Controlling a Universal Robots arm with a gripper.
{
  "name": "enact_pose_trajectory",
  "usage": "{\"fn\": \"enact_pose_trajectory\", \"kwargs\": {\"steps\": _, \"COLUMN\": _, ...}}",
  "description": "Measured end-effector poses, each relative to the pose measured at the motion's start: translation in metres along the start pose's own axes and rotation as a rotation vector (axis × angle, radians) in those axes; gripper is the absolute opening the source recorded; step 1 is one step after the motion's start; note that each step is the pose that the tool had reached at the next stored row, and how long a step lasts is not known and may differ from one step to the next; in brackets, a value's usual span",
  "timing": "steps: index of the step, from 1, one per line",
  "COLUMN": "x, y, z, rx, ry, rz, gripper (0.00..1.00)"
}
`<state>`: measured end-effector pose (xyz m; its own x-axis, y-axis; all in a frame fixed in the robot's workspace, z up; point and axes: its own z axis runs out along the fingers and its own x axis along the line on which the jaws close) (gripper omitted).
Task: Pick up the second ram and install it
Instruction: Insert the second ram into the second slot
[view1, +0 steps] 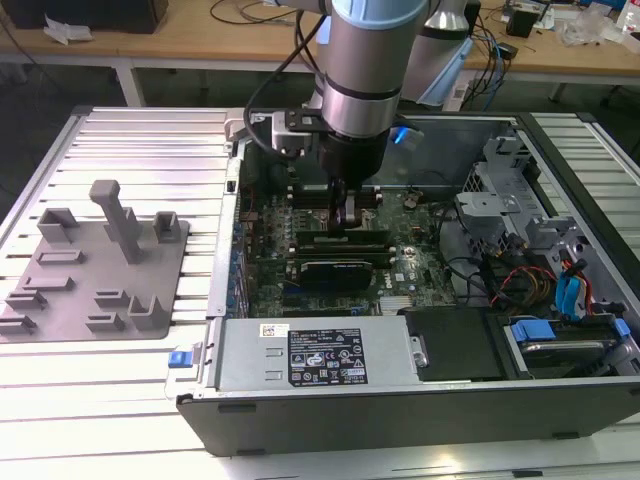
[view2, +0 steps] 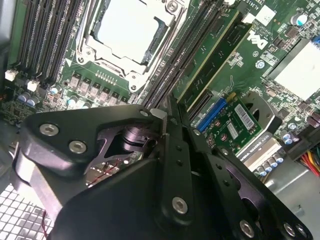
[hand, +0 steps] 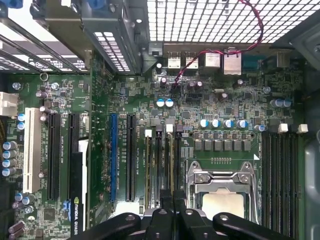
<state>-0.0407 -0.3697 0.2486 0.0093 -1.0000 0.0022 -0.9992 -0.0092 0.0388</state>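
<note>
- slatted table (view1: 120, 140) carries the open computer case (view1: 400, 412), with the grey holder tray (view1: 95, 270) beside it on the exterior view's left
- arm (view1: 365, 60) reaches down into the case, over the motherboard (hand: 220, 100)
- black expansion card (view1: 340, 270) sits a few slots off, apart from the gripper
- gripper (view1: 347, 222) shut on top of the second ram (view1: 368, 236), not holding it, jaws together
- second ram stands on edge at a memory slot beside the CPU socket (hand: 222, 185), directly under the fingertips

Occlusion notes
Black tool (hand: 172, 200) cut by picture edge, covering the black memory slots' (hand: 159, 160) near ends; grip contents unresolved.
</note>
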Motion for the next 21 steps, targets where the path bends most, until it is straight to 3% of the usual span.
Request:
{"fn": "enact_pose_trajectory", "kwargs": {"steps": 4, "x": 0.0003, "y": -0.0002, "z": 0.0033, "rx": 0.0007, "ry": -0.0001, "rz": 0.004, "gripper": 0.09}}
{"fn": "enact_pose_trajectory", "kwargs": {"steps": 9, "x": 0.0003, "y": 0.0008, "z": 0.0070, "rx": 0.0094, "ry": -0.0009, "rz": 0.011, "gripper": 0.09}}
{"fn": "enact_pose_trajectory", "kwargs": {"steps": 21, "x": 0.0004, "y": -0.0006, "z": 0.0100, "rx": 0.0097, "ry": -0.0012, "rz": 0.024, "gripper": 0.09}}
